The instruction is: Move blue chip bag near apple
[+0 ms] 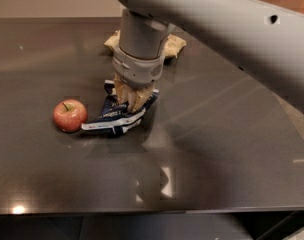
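The blue chip bag (112, 118) is a dark navy crinkly bag with white lettering, lying on the dark table (227, 149) left of centre. My gripper (132, 98) comes down from above and is opening at the bag's upper right part; its tan fingers (137, 100) are still at the bag. The apple (70, 115) is small, round and red with a short stem. It sits just left of the bag, touching the bag's pale lower left edge. The grey arm hides the bag's top.
A brown and tan snack bag (173, 45) lies behind the arm at the back of the table. The table's front edge (152, 210) runs along the bottom. The big grey arm (222, 29) crosses the upper right.
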Robot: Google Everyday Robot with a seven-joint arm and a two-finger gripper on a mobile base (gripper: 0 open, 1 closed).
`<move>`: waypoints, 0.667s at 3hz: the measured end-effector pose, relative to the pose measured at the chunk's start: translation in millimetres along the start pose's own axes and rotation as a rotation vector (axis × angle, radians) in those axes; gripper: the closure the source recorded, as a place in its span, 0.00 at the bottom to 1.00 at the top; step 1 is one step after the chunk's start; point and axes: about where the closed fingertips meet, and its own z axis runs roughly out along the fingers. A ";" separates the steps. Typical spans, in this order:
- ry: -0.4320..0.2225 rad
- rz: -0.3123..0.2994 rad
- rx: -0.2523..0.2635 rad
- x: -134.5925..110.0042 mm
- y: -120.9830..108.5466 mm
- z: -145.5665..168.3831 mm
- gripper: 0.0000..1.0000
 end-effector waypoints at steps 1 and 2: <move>-0.008 0.013 -0.003 0.8 -5.7 2.6 0.37; -0.007 0.011 0.003 0.3 -7.3 2.7 0.13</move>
